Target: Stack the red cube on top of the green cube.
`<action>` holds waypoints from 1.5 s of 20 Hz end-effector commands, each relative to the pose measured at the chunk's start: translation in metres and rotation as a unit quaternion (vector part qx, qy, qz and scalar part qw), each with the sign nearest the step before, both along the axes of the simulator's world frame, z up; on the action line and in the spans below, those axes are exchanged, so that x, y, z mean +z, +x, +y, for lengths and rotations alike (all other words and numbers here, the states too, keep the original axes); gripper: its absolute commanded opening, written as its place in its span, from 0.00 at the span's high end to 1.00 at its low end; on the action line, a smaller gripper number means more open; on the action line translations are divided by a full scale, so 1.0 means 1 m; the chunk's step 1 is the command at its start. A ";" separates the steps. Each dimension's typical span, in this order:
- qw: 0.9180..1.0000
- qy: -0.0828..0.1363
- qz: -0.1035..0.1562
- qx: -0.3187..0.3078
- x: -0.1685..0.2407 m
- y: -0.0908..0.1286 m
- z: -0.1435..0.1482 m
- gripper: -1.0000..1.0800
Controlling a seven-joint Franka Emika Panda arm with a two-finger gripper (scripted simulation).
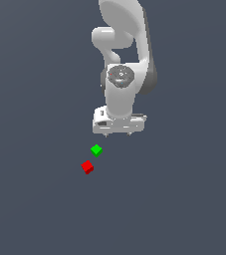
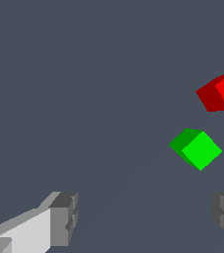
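While apart, red cube (image 1: 87, 167) and green cube (image 1: 96, 150) look plain, sharp-edged.

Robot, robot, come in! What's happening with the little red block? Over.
Gripper open, holding nothing. Red cube on the floor beside green cube, not stacked. Nothing in the way.

Simulated scene, flat featureless grey ground (image 1: 35, 199), rendered flat-shaded shapes

The floor (image 1: 35, 199) was one flat, dark slate-grey surface that filled both views from edge to edge. It bore no pattern or seam. The light was even and soft, throwing only faint shadows.
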State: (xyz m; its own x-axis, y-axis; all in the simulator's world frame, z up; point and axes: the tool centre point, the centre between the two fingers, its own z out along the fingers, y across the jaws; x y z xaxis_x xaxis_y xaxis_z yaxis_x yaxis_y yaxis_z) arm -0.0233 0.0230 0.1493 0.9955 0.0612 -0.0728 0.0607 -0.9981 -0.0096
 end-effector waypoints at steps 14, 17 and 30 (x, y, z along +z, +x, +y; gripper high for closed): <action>0.999 0.001 -0.005 0.040 -0.011 0.007 -0.022 0.04; 0.998 0.001 -0.007 0.061 -0.017 0.011 -0.034 0.04; 0.983 0.005 -0.022 0.183 -0.051 0.047 -0.096 0.04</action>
State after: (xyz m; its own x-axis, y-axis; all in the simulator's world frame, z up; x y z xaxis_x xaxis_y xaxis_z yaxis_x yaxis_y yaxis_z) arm 0.0184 -0.0658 0.1028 0.9213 0.3875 -0.0312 0.3874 -0.9219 -0.0086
